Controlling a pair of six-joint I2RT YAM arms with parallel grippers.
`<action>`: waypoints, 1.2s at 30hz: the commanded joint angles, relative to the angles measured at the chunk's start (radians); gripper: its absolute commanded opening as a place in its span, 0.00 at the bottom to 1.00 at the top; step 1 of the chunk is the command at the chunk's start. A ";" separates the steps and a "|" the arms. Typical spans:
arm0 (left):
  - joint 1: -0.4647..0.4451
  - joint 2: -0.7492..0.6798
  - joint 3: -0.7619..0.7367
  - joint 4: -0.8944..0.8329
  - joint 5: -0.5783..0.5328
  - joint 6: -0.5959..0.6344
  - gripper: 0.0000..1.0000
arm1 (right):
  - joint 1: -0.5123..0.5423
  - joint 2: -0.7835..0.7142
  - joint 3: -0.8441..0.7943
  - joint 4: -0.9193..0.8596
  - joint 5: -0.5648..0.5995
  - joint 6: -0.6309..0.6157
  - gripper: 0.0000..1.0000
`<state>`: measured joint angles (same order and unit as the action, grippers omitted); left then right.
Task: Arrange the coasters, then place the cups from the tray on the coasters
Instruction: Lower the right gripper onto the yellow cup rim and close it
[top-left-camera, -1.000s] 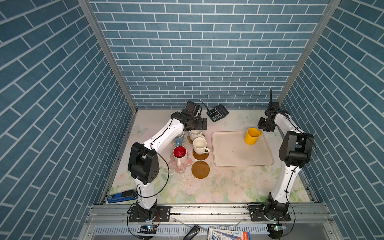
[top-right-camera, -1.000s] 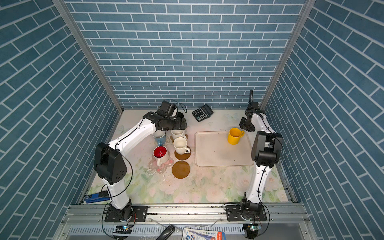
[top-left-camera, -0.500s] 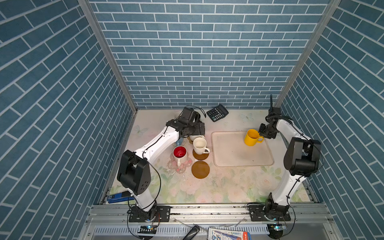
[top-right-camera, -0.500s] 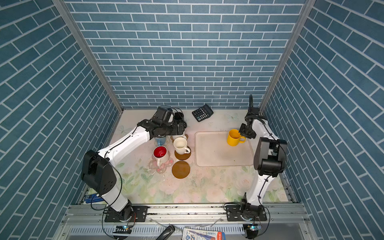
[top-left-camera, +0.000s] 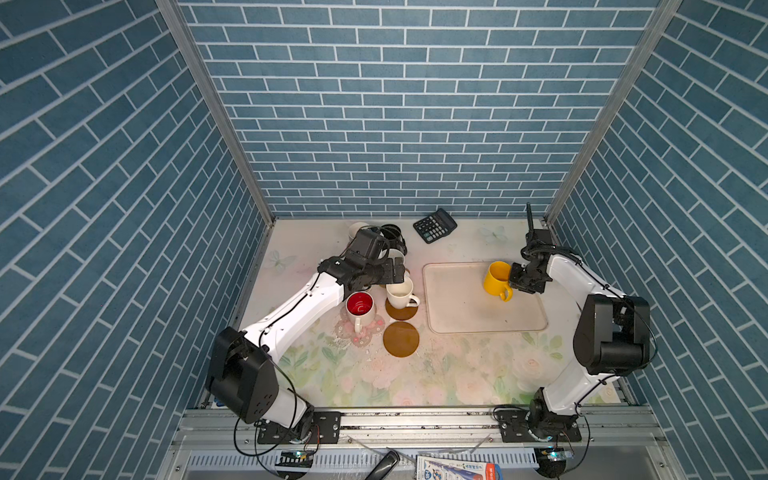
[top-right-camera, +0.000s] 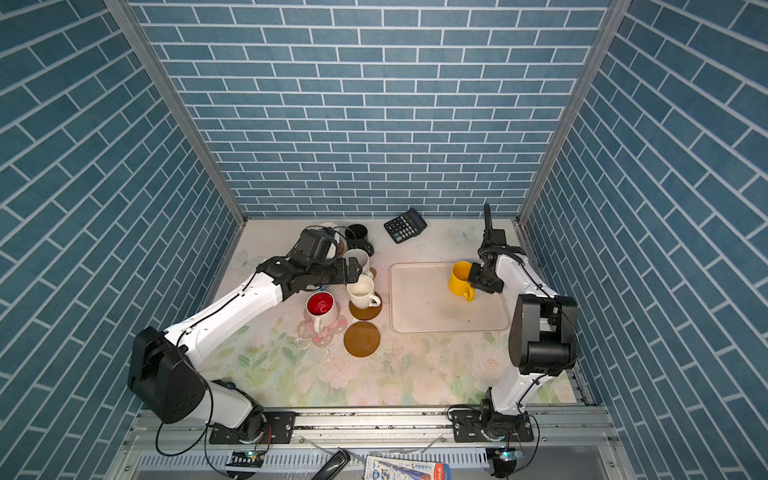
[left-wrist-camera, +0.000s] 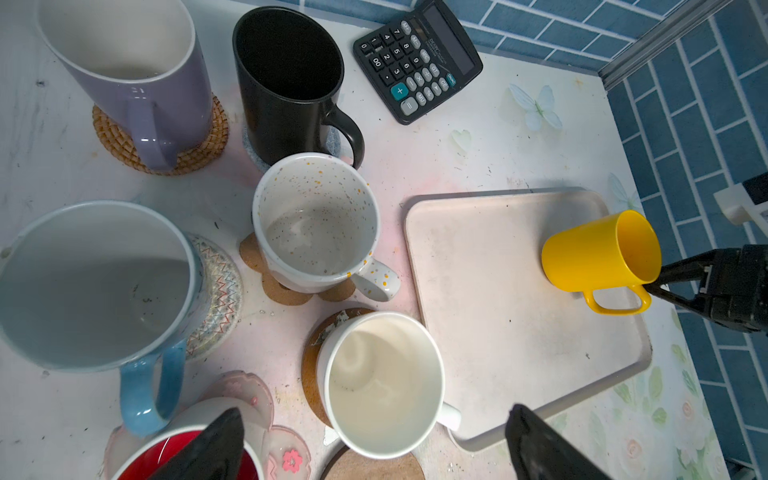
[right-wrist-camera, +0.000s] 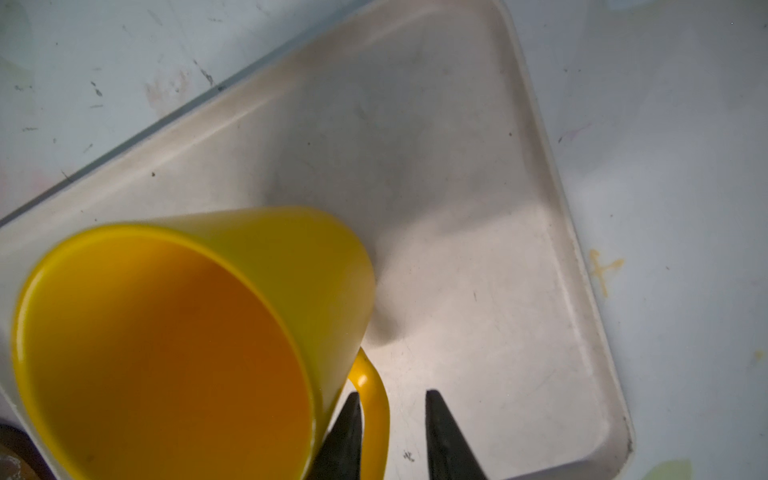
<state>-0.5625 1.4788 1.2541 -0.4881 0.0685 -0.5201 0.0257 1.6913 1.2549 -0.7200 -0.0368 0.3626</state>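
1. Black right gripper: the fingers sit narrow astride the handle of the yellow mug. One is inside the loop and one outside, with a gap showing. We cannot tell whether they pinch it.
2. Yellow mug: upright, with its mouth up, over the far right part of the tray. We count it as the one mug on the tray.
3. Left gripper: jaws spread wide, holding nothing, hovering above the mugs left of the tray.
4. Cream mug: under that gripper, upright on an amber disc, just beside the tray's left edge.
5. Second amber disc: bare, nearer the front.
6. Red-lined white mug: on the pink flowery coaster.
7. Speckled mug: on the brown paw coaster.
8. Pale blue mug: on the clear lacy coaster.
9. Black mug: on the blue-grey coaster.
10. Lavender mug: on the woven coaster.
11. Calculator: at the back, apart from every coaster.
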 joint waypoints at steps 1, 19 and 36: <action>-0.007 -0.042 -0.018 -0.003 -0.021 -0.003 0.99 | 0.005 -0.081 -0.028 -0.013 0.012 0.019 0.29; -0.004 -0.048 -0.042 -0.021 -0.018 0.006 0.99 | 0.094 -0.181 -0.119 -0.005 -0.028 -0.112 0.53; 0.004 0.053 0.060 -0.074 -0.006 0.030 0.99 | 0.094 0.025 -0.055 0.098 -0.034 -0.143 0.33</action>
<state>-0.5625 1.5219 1.2873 -0.5297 0.0681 -0.5056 0.1135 1.7020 1.1656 -0.6525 -0.0605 0.2409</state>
